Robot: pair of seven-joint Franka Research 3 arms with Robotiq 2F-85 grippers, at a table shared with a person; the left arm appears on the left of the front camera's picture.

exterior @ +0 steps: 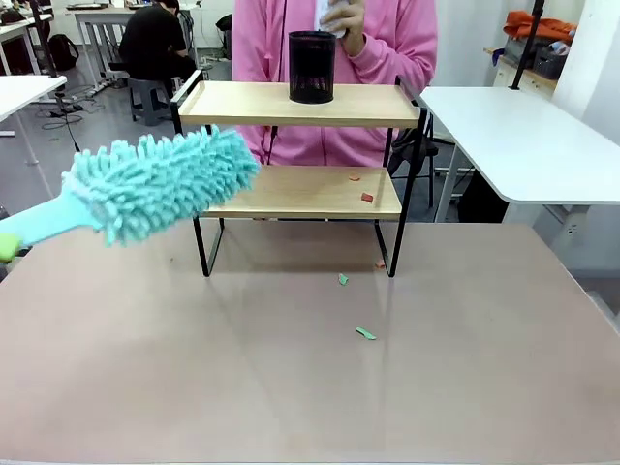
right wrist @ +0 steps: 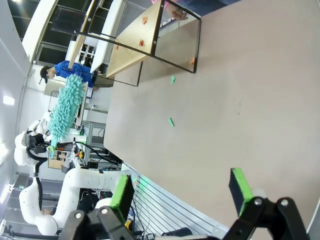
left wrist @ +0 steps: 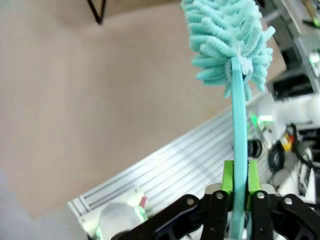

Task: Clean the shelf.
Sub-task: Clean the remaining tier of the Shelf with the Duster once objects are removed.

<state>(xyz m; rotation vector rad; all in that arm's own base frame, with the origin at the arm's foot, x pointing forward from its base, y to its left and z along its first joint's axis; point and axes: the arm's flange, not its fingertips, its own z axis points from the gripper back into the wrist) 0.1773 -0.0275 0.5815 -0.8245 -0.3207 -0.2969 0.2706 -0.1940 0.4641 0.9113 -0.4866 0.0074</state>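
Note:
The shelf (exterior: 291, 105) stands at the far middle of the brown table, two wooden boards on a black frame; it also appears in the right wrist view (right wrist: 131, 45). Small orange scraps (exterior: 367, 197) lie on its lower board. My left gripper (left wrist: 239, 186) is shut on the teal handle of a fluffy teal duster (exterior: 160, 184), whose head hovers at the shelf's left end, in front of the lower board. My right gripper (right wrist: 181, 190) is open and holds nothing, well back over the table's near side.
A black mesh cup (exterior: 312, 66) stands on the top board. A person in pink stands behind it, a hand (exterior: 341, 17) above the cup. Green scraps (exterior: 365, 333) lie on the table before the shelf. A white table (exterior: 513, 136) stands at right.

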